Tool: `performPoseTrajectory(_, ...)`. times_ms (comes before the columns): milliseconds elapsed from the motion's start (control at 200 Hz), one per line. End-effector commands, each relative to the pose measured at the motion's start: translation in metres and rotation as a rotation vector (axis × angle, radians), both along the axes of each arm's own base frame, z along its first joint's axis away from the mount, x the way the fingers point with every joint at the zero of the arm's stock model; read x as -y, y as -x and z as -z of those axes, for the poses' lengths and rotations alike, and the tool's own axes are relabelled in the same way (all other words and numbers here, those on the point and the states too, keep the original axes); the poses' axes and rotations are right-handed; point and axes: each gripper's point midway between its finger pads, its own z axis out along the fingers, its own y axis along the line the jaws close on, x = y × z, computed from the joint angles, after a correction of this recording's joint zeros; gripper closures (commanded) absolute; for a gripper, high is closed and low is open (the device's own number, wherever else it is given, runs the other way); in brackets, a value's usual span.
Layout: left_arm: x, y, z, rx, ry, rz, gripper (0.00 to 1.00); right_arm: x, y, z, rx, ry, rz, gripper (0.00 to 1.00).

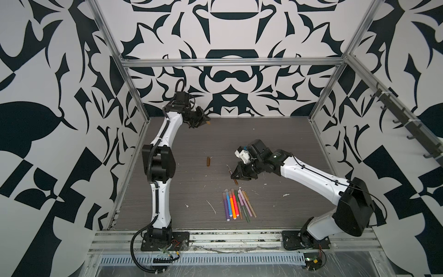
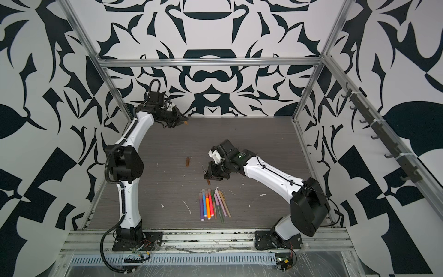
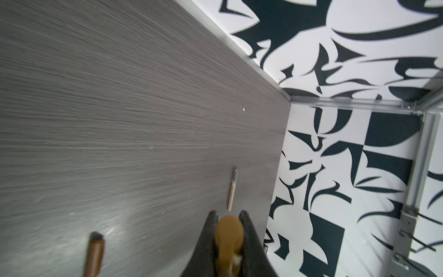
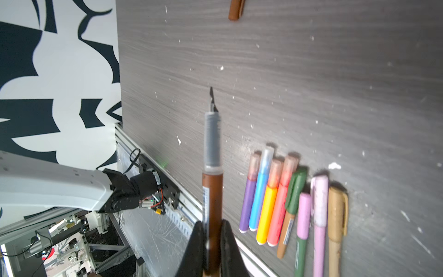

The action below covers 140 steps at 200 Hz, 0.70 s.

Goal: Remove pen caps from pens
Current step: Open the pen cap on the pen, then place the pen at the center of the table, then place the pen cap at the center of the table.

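My right gripper [image 1: 236, 177] [image 4: 212, 225] hovers low over the table's middle, shut on a brown pen [image 4: 212, 191] whose grey neck and black tip are bare. A loose brown pen cap [image 1: 208, 161] [image 4: 236, 10] lies on the table to its left. My left gripper [image 1: 205, 122] [image 3: 229, 214] is at the back left corner, shut on a tan-brown pen cap [image 3: 229, 235] [image 1: 208, 123]. A row of capped pens [image 1: 236, 203] [image 4: 287, 203] lies in front of the right gripper. An uncapped tan pen [image 3: 232, 189] rests to the right of the table's middle.
White flecks of debris [image 1: 212, 206] are scattered over the grey table [image 1: 275, 144]. Patterned walls and a metal frame [image 1: 230, 62] close in the back and sides. Both arm bases sit on the front rail [image 1: 227, 237].
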Motion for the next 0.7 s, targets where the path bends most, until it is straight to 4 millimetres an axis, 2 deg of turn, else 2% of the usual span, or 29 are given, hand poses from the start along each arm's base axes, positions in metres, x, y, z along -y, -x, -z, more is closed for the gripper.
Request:
performPoseTrajectory(0, 0.006, 0.027, 0.022, -0.052, -0.11, 0.051, 1.0, 0.008, -0.01, -0.016, 0.046, -0.005, 0.048, 1.0)
performPoseTrajectory(80, -0.011, 0.047, 0.048, -0.102, -0.238, 0.086, 1.0, 0.024, -0.018, -0.015, 0.071, 0.06, 0.08, 1.0)
performPoseTrajectory(195, -0.036, 0.089, 0.089, -0.185, -0.395, 0.142, 1.0, 0.057, -0.036, -0.017, 0.112, 0.14, 0.147, 1.0)
performPoseTrajectory(275, -0.048, 0.116, 0.108, -0.227, -0.449, 0.173, 1.0, 0.084, -0.056, -0.017, 0.103, 0.135, 0.234, 1.0)
performPoseTrajectory(355, -0.048, 0.135, 0.122, -0.255, -0.44, 0.21, 1.0, 0.11, -0.084, -0.016, 0.068, 0.069, 0.327, 1.0)
performPoseTrajectory(470, -0.042, 0.149, 0.137, -0.285, -0.399, 0.239, 1.0, 0.139, -0.118, -0.02, 0.072, 0.044, 0.382, 1.0)
performPoseTrajectory(575, -0.038, 0.149, 0.143, -0.282, -0.387, 0.247, 1.0, 0.159, -0.14, -0.023, 0.129, 0.122, 0.379, 1.0)
performPoseTrajectory(695, -0.032, 0.148, 0.156, -0.297, -0.382, 0.279, 0.99, 0.191, -0.161, -0.008, 0.146, 0.207, 0.425, 1.0)
